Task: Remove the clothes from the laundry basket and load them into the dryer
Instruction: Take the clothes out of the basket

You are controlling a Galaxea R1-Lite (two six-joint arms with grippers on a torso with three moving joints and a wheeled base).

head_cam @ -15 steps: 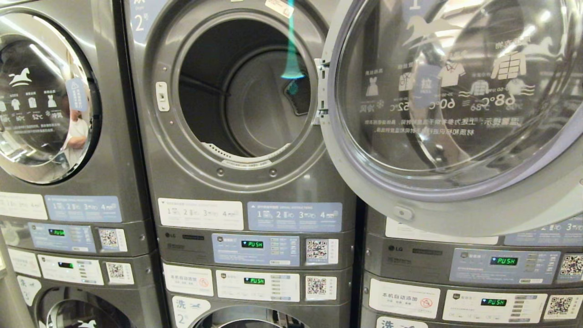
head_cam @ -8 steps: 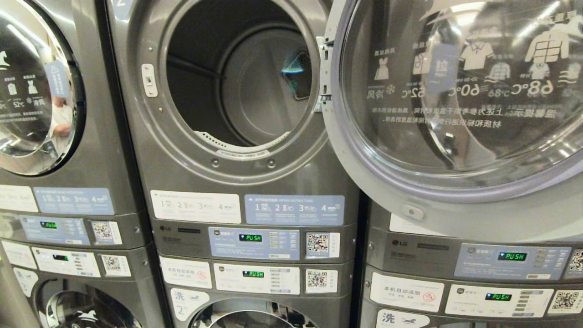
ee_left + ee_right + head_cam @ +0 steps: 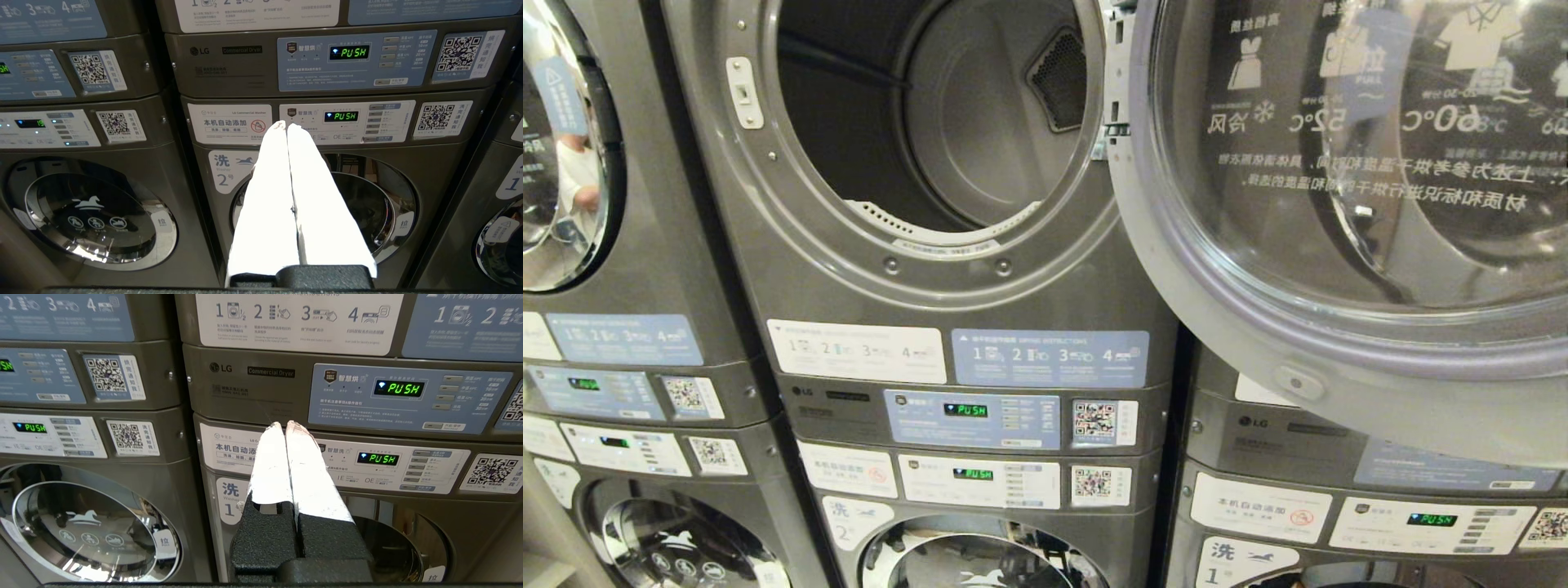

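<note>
The grey dryer (image 3: 931, 286) numbered 2 fills the middle of the head view, its drum empty and dark. Its round glass door (image 3: 1339, 188) hangs open to the right, covering the neighbouring machine. No clothes and no laundry basket are in view. Neither arm shows in the head view. My left gripper (image 3: 284, 124) is shut with nothing in it, pointing at the washer 2 control panel (image 3: 343, 118) below that dryer. My right gripper (image 3: 282, 424) is also shut and empty, in front of the washer 1 panel (image 3: 376, 459).
Stacked grey machines stand side by side: dryers above, washers below, with lit PUSH displays (image 3: 964, 410). A closed dryer door (image 3: 560, 147) at the far left reflects a person. The washer doors (image 3: 94, 212) below are closed.
The whole head view has shifted: the camera has tilted down and swung, so the open dryer and door sit higher and nearer, and more of the lower washers shows. The machines themselves have not moved.
</note>
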